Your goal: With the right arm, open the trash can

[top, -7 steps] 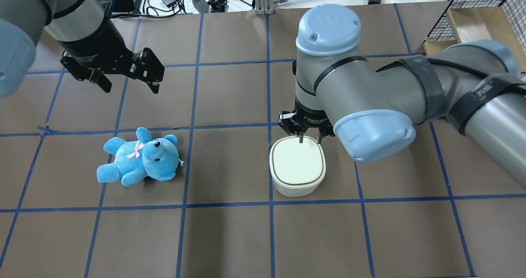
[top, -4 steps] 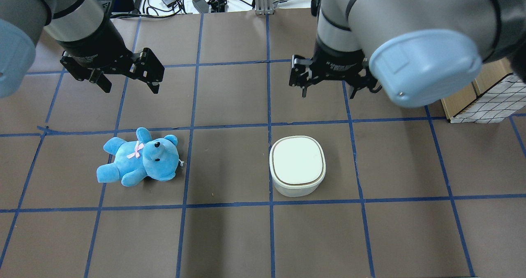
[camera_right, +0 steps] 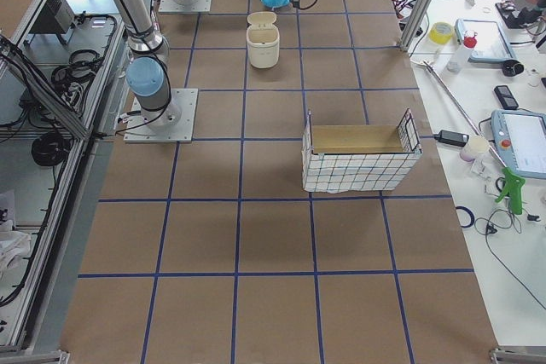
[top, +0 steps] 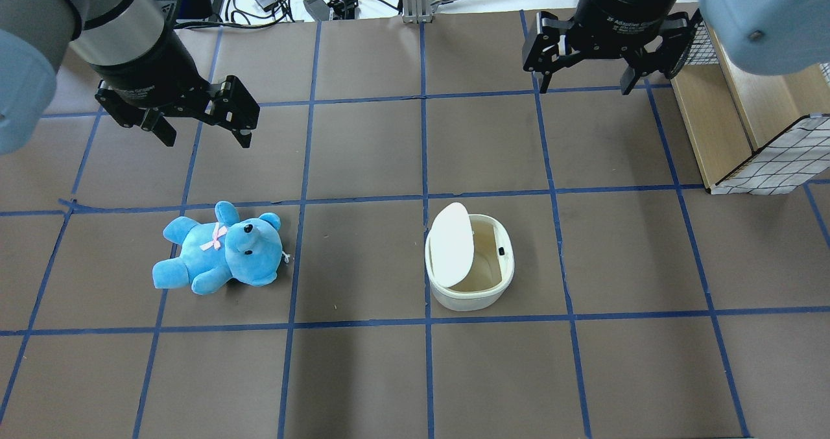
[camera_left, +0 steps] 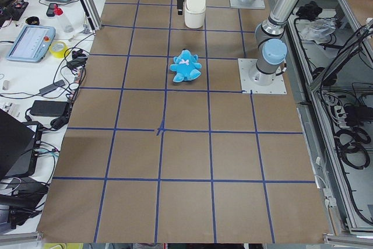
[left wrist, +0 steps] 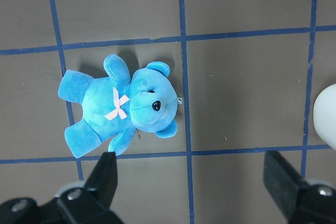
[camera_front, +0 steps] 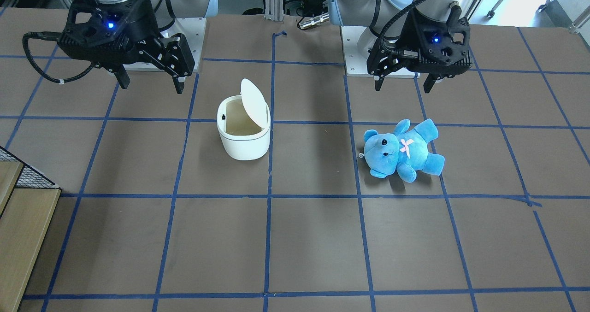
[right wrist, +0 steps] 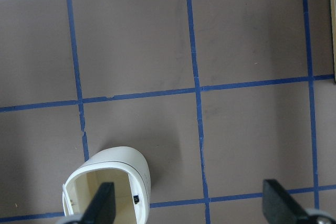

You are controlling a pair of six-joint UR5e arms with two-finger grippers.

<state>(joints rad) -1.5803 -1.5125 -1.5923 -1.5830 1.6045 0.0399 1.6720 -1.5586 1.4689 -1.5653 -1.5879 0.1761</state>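
The white trash can (top: pixel 464 299) stands right of the table's middle with its lid (top: pixel 452 241) flipped up on edge, showing its empty beige inside. It also shows in the front view (camera_front: pixel 244 149) and the right wrist view (right wrist: pixel 137 167). My right gripper (top: pixel 585 89) is open and empty. It hangs high above the table, beyond the can and to its right, well apart from it. In the front view my right gripper (camera_front: pixel 151 86) is at the upper left. My left gripper (top: pixel 206 141) is open and empty, raised beyond the teddy.
A blue teddy bear (top: pixel 220 248) lies on its back left of the can, seen also in the left wrist view (left wrist: pixel 121 108). A wire basket holding a wooden box (top: pixel 746 134) sits at the table's right edge. Cables and tools lie past the far edge.
My right gripper was down at the can's far rim, touching the shut lid. It has risen and drawn back to the far right. The lid has flipped open. The left arm has not moved.
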